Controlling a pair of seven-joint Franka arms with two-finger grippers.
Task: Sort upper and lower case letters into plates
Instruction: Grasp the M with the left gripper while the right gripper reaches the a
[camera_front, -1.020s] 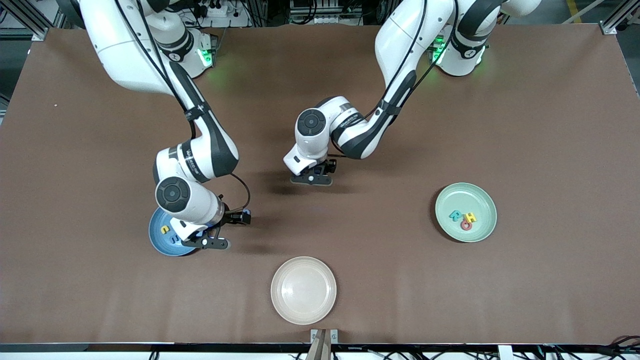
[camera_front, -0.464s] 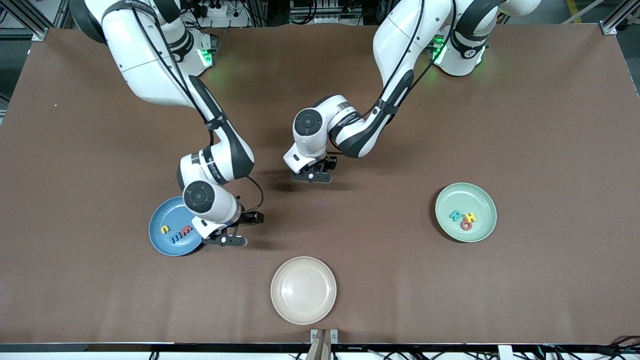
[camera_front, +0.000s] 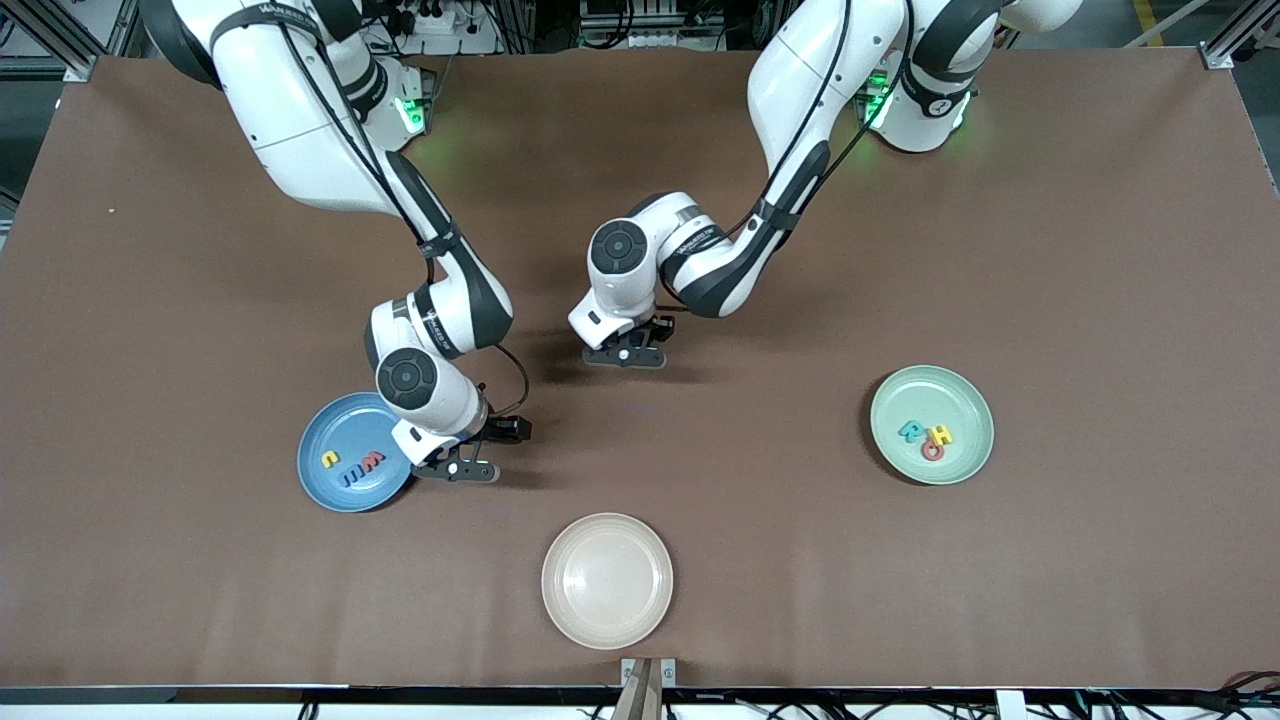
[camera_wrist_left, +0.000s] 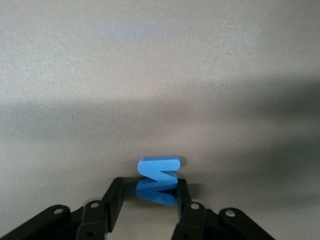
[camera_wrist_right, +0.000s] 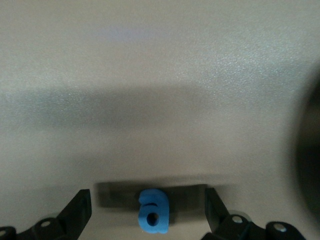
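Fingers of the left gripper (camera_wrist_left: 148, 200) are closing on a blue letter (camera_wrist_left: 158, 179) between them, low over the table (camera_front: 1100, 250) mid-way between the arms. Right gripper (camera_wrist_right: 148, 212) hovers just beside the blue plate (camera_front: 325, 490), fingers spread wide around a small blue "a" (camera_wrist_right: 153, 218) without touching it. That plate carries three letters; the green plate (camera_front: 965, 395) carries three more.

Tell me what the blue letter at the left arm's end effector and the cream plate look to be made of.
The thick blue zigzag letter, between the left end effector's fingers, looks like matte foam: a chunky slab with flat faces and no shine. The round cream-beige plate looks like moulded plastic, smooth with a soft sheen, though that look leaves melamine open.
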